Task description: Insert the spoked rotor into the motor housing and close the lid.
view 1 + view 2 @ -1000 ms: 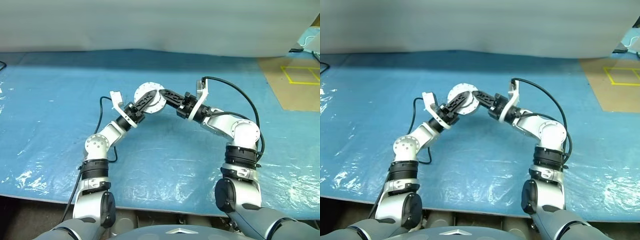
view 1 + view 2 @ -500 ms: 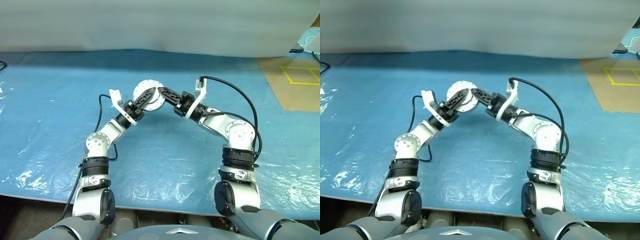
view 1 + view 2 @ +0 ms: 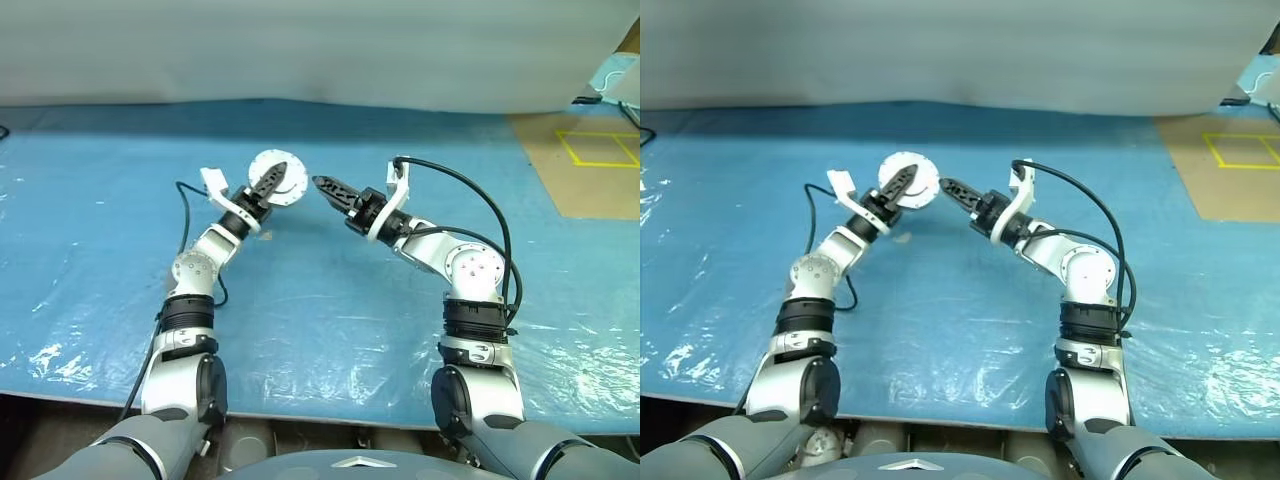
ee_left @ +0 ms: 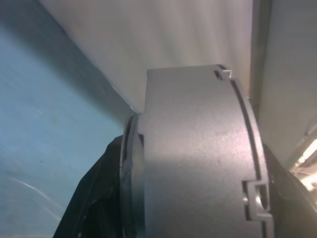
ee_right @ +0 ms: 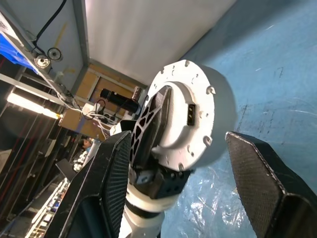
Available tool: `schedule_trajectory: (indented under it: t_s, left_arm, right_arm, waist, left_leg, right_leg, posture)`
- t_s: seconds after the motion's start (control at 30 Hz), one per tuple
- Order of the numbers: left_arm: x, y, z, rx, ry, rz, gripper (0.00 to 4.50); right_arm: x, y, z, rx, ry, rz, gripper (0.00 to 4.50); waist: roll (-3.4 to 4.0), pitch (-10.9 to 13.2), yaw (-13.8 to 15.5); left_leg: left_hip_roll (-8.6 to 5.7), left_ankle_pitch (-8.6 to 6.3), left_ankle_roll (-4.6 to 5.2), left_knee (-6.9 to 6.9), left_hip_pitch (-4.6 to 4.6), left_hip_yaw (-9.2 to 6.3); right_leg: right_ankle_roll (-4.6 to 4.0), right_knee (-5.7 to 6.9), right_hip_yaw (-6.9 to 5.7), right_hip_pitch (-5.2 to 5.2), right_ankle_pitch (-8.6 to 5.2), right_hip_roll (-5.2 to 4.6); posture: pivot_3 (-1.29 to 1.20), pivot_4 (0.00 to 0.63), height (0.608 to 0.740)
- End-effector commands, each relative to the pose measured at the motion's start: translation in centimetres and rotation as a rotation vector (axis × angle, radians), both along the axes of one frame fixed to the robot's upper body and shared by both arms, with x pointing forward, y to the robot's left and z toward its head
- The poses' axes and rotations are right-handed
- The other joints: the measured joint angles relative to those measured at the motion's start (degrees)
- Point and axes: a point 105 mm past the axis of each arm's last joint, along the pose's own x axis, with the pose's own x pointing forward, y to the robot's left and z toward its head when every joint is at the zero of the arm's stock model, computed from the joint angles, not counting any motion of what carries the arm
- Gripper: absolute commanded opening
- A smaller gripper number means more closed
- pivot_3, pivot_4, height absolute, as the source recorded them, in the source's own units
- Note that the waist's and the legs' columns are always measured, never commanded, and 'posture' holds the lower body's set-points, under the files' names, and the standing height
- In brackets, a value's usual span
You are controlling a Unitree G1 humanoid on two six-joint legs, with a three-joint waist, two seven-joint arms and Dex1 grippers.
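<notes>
The left gripper clamps the closed motor housing above the blue sheet; just beside the housing, the right gripper hangs spread and empty.

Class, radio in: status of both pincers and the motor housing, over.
Left pincer clamped on motor housing, held above blue sheet. Right pincer open, apart from the housing. Nothing between them.
</notes>
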Motion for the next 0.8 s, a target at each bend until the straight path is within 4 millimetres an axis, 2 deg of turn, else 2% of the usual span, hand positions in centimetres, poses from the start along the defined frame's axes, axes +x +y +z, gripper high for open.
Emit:
schedule_trajectory:
  t_s: [0.03, 0.13, 0.23, 0.47, 0.6, 0.77, 0.8]
  left_arm:
    - [1.2, 3.6, 2.6, 0.03, -0.076, 0.182, 2.73]
    - [2.2, 7.1, 1.9, 0.045, -0.026, 0.397, 2.73]
    - [2.6, 9.7, 1.0, 0.094, 0.015, 0.547, 2.73]
    - [3.0, 13.9, -0.7, 0.185, 0.09, 0.701, 2.73]
    - [3.1, 14.6, -1.1, 0.159, 0.124, 0.717, 2.73]
    - [3.2, 13.5, -2.8, 0.211, 0.164, 0.658, 2.73]
    - [3.1, 13.5, -3.1, 0.228, 0.167, 0.652, 2.95]
  right_arm:
    - [0.2, 0.1, 1.1, 0.003, -0.032, -0.004, 3.2]
    - [0.4, 0.0, 0.8, -0.014, -0.029, -0.016, 3.2]
    - [0.6, 0.1, 0.4, -0.034, -0.026, -0.026, 3.2]
    - [0.8, 0.3, 0.1, -0.078, -0.045, -0.026, 3.2]
    - [0.8, 0.4, 0.0, -0.091, -0.052, -0.025, 3.2]
    - [0.8, 0.2, -0.5, -0.117, -0.046, -0.038, 3.2]
    - [0.8, 0.2, -0.6, -0.123, -0.044, -0.04, 3.24]
  waist:
    - [0.0, 0.0, 0.0]
    - [-0.02, 0.0, 0.0]
    - [-0.05, 0.0, 0.0]
    - [-0.21, 0.1, 0.2]
    - [-0.21, 0.1, 0.3]
    - [-0.22, 0.1, 0.3]
    - [-0.22, 0.1, 0.3]
  left_leg:
    - [0.0, 0.0, 0.0, 0.02, 0.0, -0.01]
    - [0.0, 0.0, 0.0, 0.03, -0.01, -0.02]
    - [0.0, 0.0, 0.0, 0.03, -0.02, -0.05]
    - [0.0, 0.0, 0.0, 0.1, -0.17, -0.23]
    - [0.0, 0.0, 0.0, 0.13, -0.21, -0.3]
    - [0.0, 0.0, 0.0, 0.19, -0.25, -0.34]
    - [0.0, 0.0, 0.0, 0.2, -0.27, -0.36]
  right_leg:
    - [0.0, 0.0, 0.0, 0.0, 0.0, 0.0]
    - [0.01, 0.0, -0.01, 0.0, 0.01, 0.0]
    - [0.02, 0.0, -0.02, 0.0, 0.01, 0.01]
    - [0.02, -0.02, -0.17, 0.0, 0.01, 0.01]
    - [0.02, -0.01, -0.24, 0.01, 0.01, 0.0]
    - [0.02, 0.01, -0.28, 0.01, 0.01, -0.02]
    - [0.02, 0.01, -0.3, 0.01, 0.01, -0.02]
  posture:
    - [0.0, 0.15, 0.74]
    - [0.0, 0.15, 0.74]
    - [0.0, 0.15, 0.74]
    - [0.0, 0.15, 0.74]
    - [0.0, 0.15, 0.74]
    - [0.0, 0.15, 0.74]
    - [0.0, 0.15, 0.74]
